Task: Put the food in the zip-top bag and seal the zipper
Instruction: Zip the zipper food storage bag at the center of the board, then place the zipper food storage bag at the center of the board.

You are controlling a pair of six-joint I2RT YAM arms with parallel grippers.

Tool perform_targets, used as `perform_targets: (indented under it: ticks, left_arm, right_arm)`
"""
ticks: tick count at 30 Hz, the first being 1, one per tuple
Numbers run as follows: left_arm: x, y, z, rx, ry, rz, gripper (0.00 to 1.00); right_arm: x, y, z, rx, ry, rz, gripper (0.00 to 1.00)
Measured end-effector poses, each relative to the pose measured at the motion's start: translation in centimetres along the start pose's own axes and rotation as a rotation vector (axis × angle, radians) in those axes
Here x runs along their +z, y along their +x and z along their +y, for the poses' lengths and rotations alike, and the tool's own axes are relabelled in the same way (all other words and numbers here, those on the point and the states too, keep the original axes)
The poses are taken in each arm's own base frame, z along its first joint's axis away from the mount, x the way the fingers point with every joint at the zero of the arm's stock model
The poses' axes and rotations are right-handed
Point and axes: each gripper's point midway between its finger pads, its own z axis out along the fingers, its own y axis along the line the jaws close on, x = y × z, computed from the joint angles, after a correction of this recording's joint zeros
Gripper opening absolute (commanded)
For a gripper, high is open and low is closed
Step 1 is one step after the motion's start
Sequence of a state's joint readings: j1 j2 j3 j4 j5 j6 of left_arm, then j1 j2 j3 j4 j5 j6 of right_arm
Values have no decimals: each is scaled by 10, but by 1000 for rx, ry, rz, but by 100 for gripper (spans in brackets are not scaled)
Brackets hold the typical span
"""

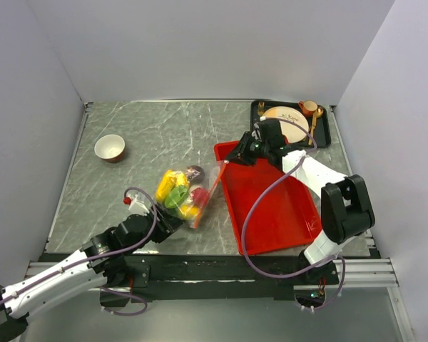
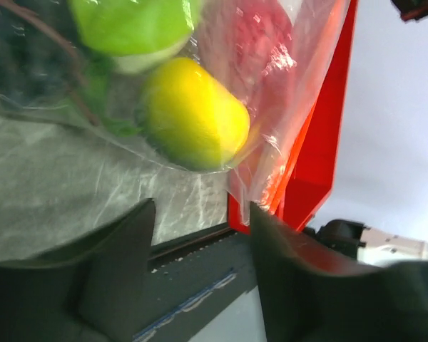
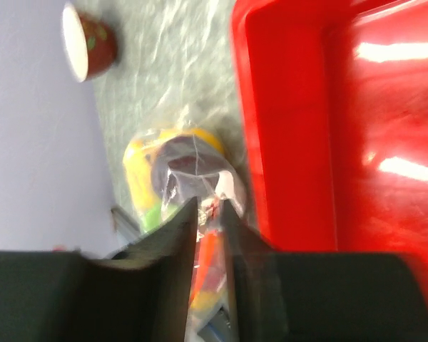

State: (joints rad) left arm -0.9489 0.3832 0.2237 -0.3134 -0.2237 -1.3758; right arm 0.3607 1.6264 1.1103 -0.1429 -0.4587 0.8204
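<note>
The right gripper [image 3: 208,235], fingers drawn almost together, is clamped on the orange-red zipper [image 3: 207,255] just off the far left corner of the red tray [image 1: 271,206]; the strip runs between the two dark fingers in the wrist view, with crumpled clear plastic bunched right above them. From that pinch the zip-top bag [image 1: 209,184] slants away along the red tray's left side, lying on the grey marbled table [image 1: 150,135] with its zipper edge nearest the tray. The food [image 1: 177,194] sits inside the bag, left of the tray: a round dark purple piece at the far end, a red piece [image 2: 253,32] close to the zipper edge, a green piece [image 2: 135,25] in the middle and a yellow piece [image 2: 196,114] towards the near end; whether the zipper is run fully closed cannot be told. The left gripper [image 2: 201,214] is at the bag's near end, left of the tray's near left corner; its fingers stand well apart with nothing between them, the yellow piece just beyond their tips behind the plastic. Well to the left of the red tray, towards the far side of the table, stands a small bowl [image 1: 109,148], brown outside and white inside; just beyond the tray's far edge lies a black tray [image 1: 324,134] with a cream plate [image 1: 282,116], partly hidden by the right arm.
</note>
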Motion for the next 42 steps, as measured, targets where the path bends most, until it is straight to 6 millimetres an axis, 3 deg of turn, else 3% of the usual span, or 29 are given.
perform_targets:
  ticks: [1, 3, 10, 13, 17, 21, 28, 34, 36, 40, 42]
  left_arm:
    - [0, 0, 2, 7, -8, 0, 78]
    - [-3, -3, 0, 25, -18, -6, 84]
    - [-25, -35, -62, 72, 58, -96, 93]
    - [-29, -46, -73, 91, 64, -136, 96]
    - [-24, -52, -65, 135, 7, -169, 99]
    - [-17, -53, -56, 173, -52, -176, 99]
    - [-7, -55, -57, 205, -87, -177, 99]
    - [2, -63, -61, 203, -95, -181, 99]
    - [3, -66, -64, 203, -93, -186, 99]
    - [1, -75, -67, 187, -88, -206, 99]
    - [0, -81, -66, 176, -95, -223, 99]
  right_arm:
    - [0, -5, -3, -1, 14, -21, 53]
    - [-2, -14, -9, -8, 42, -64, 61]
    - [-27, -21, -12, -26, 73, -163, 64]
    - [-34, -15, -13, -29, 71, -168, 64]
    - [-35, 9, -26, -23, 97, -124, 65]
    - [-31, 46, -35, -24, 116, -31, 64]
    - [-22, 100, -18, -65, 81, 91, 61]
    - [-14, 122, -10, -81, 75, 142, 50]
    - [-11, 123, -12, -79, 85, 150, 41]
    - [-2, 121, -10, -87, 103, 162, 9]
    - [1, 117, -4, -100, 98, 159, 5]
